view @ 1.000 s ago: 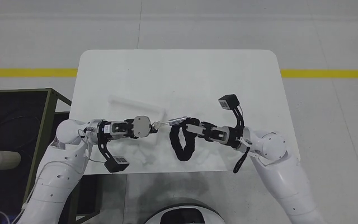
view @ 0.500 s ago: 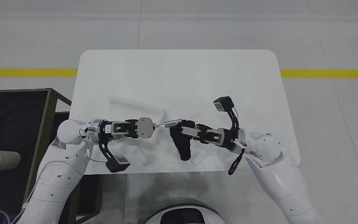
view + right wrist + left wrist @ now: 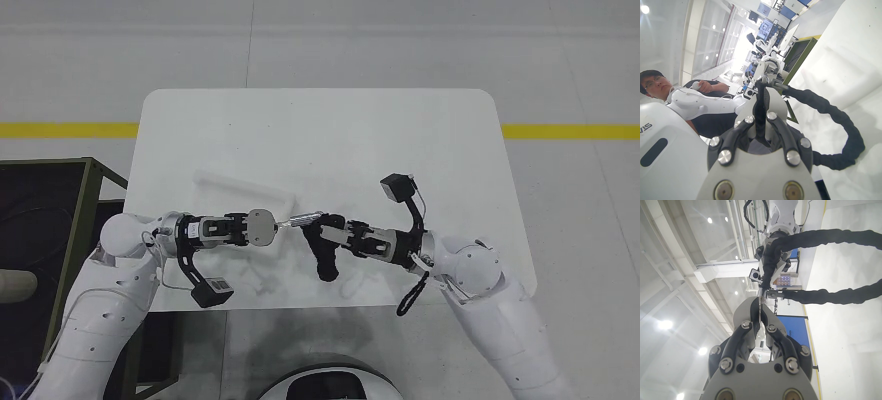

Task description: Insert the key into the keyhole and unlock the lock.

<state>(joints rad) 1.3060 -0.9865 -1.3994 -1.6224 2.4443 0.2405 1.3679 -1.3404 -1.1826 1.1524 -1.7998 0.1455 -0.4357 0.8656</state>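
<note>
My left gripper (image 3: 272,226) (image 3: 761,303) is shut on a thin silver key (image 3: 759,311), held above the table's front middle. The key's tip (image 3: 286,224) meets the end of the lock's silver body (image 3: 308,217) (image 3: 774,293); whether it sits inside the keyhole I cannot tell. My right gripper (image 3: 322,228) (image 3: 762,89) faces the left one and is shut on the lock's black fabric-covered cable (image 3: 760,111) just behind the body. The rest of the cable loop (image 3: 327,258) (image 3: 851,136) (image 3: 829,239) hangs down toward the table.
A clear plastic wrapper (image 3: 243,186) lies on the white table (image 3: 320,120) behind the left gripper. The table's front edge runs just below both arms. A dark green-framed cart (image 3: 60,200) stands at the table's left side.
The right arm has moved left, bringing the lock's silver end up against the key. The cable loop has narrowed and swung toward the middle. The left arm has kept still.
</note>
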